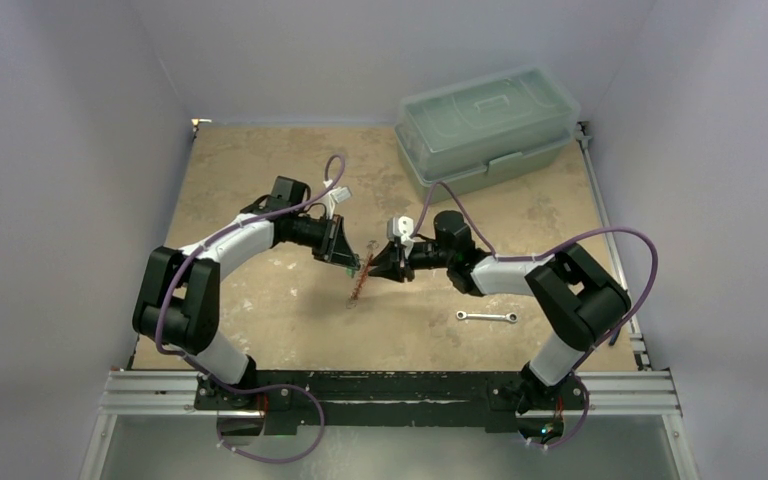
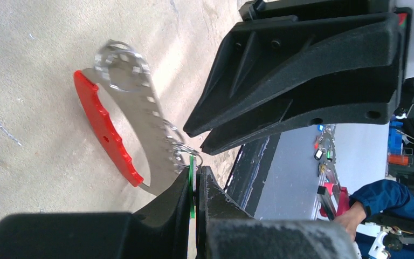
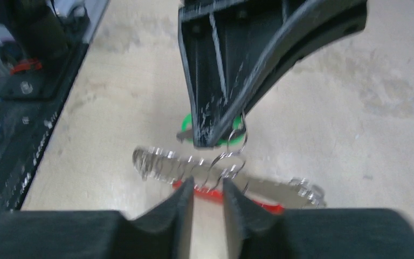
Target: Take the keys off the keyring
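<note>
Extraction in hand: left gripper (image 2: 195, 175) pinches the green-headed key (image 2: 192, 186), keyring (image 2: 140, 102) held aloft between both arms; right gripper (image 3: 208, 197) opens beside its band, not clamping it. Next: steady counter-pull, sliding key off

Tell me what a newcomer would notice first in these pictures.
First, the two arms meeting mid-table over a keyring with a bright red section. The left tool pinches the green key, and the right tool sits right beside it, jaws slightly apart. After that, the pale green box at the back right and the wrench lying near the right arm.
</note>
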### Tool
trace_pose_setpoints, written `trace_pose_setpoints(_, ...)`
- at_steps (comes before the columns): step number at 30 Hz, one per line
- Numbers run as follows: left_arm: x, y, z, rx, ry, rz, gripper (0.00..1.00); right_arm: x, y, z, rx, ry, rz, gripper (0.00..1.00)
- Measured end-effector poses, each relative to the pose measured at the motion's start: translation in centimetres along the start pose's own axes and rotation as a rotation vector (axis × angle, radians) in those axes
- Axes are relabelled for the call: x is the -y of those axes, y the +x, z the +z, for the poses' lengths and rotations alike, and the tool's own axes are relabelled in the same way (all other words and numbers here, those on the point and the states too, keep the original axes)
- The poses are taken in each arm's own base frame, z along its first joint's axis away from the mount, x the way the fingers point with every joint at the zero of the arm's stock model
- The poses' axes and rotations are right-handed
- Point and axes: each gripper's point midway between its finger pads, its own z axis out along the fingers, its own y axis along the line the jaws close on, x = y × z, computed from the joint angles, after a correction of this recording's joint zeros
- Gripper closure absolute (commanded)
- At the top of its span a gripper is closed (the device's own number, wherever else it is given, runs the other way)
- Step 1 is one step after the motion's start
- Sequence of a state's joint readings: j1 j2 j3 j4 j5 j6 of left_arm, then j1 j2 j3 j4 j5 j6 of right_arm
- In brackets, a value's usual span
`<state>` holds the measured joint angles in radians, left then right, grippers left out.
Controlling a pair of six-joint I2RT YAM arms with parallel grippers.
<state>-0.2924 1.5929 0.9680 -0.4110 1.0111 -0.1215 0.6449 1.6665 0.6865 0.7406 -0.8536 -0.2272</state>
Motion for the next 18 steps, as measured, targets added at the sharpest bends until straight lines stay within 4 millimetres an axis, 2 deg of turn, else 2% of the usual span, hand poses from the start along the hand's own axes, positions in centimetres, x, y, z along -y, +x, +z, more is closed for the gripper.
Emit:
trace_pose_setpoints(1,0.0,-0.1,0.0,0.002,0.002,0.001,1.0,-0.1,0.3,0.0,-0.009,-0.003,0.009,0.62)
trace_pose_setpoints(5,0.1,-0.1,-0.1,0.003,0.005,0.003,1.0,-0.3,0.9,-0.2,-0.038,-0.009,0.042,0.61)
trace_pose_setpoints(12,0.8,0.0,0.1,-0.003,0.024,0.019,1.0,0.6,-0.3,0.3,-0.051,-0.011,0.051,0.66)
trace_pose_setpoints(18,1.3,0.1,0.1,-0.005,0.053,0.021,1.0,0.4,0.1,0.2,-0.071,-0.015,0.069,0.67)
